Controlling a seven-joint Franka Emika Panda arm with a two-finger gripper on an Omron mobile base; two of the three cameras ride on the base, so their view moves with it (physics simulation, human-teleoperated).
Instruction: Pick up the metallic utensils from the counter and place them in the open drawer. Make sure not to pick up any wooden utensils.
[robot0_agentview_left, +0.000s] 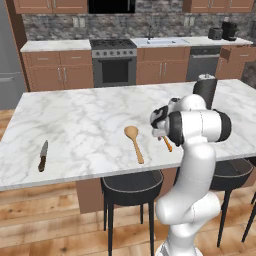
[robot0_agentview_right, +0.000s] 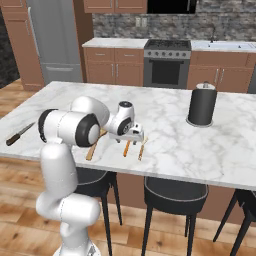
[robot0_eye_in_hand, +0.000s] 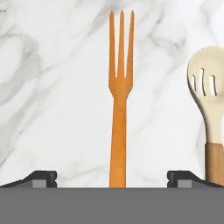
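Note:
In the hand view a slim orange fork (robot0_eye_in_hand: 119, 109) with three tines lies on the white marble counter (robot0_agentview_left: 90, 115). Its handle runs down between the two dark fingertips. My gripper (robot0_eye_in_hand: 112, 179) is open, hovering just above the fork without touching it. To the fork's right lies a pale slotted spoon with a brown handle (robot0_eye_in_hand: 211, 96). The gripper (robot0_agentview_right: 134, 135) hangs over the counter top. A knife (robot0_agentview_left: 43, 156) with a silver blade and dark handle lies far to the left. A large tan wooden spoon (robot0_agentview_left: 134, 142) lies left of the arm. An open drawer (robot0_agentview_left: 239, 53) juts from the back right cabinets.
A black cylindrical canister (robot0_agentview_right: 201, 105) stands on the counter beyond the gripper, to the right. Black stools (robot0_agentview_left: 131, 182) are tucked under the near edge. A stove (robot0_agentview_left: 114, 62) and a row of cabinets line the back wall.

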